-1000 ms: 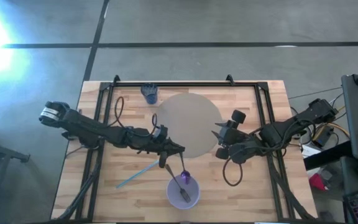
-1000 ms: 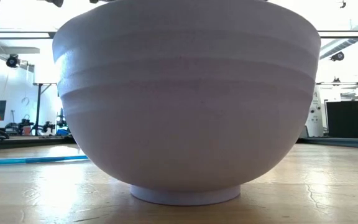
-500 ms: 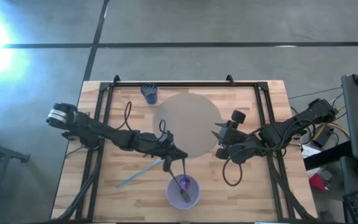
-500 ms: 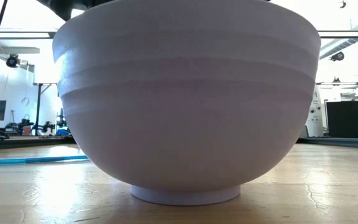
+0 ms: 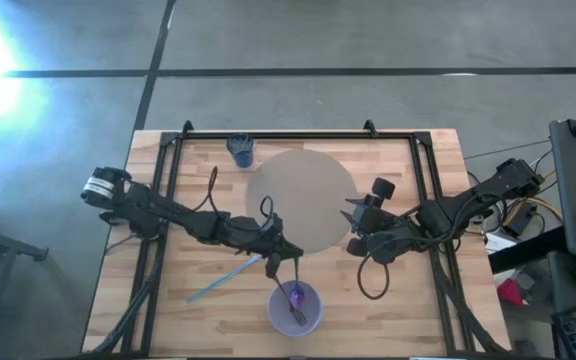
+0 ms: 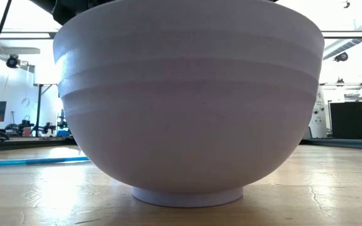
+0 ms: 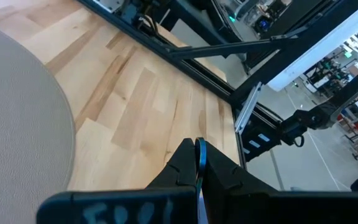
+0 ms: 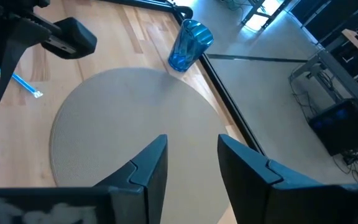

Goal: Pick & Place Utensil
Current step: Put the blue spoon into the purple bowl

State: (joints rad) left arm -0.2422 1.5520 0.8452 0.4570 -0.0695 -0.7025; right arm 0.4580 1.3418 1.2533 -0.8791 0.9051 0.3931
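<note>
From above, we see the left gripper (image 5: pixel 292 256) clamped on a thin purple utensil (image 5: pixel 294 278) whose lower end dips into the lavender bowl (image 5: pixel 295 307) at the table's near edge; a second dark utensil lies inside. The low view shows only the bowl's wall (image 6: pixel 187 100), hiding its contents. In the left wrist view, fingers (image 7: pixel 219 171) pinch the utensil's edge (image 7: pixel 199 163). The right gripper (image 8: pixel 191 158) waits with fingers apart over the round mat (image 8: pixel 123 118).

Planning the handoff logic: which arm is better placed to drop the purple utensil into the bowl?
Left. The left gripper is shut on the purple utensil, which hangs with its lower end already in the lavender bowl. The right gripper waits open at the round mat's right edge, holding nothing.
</note>
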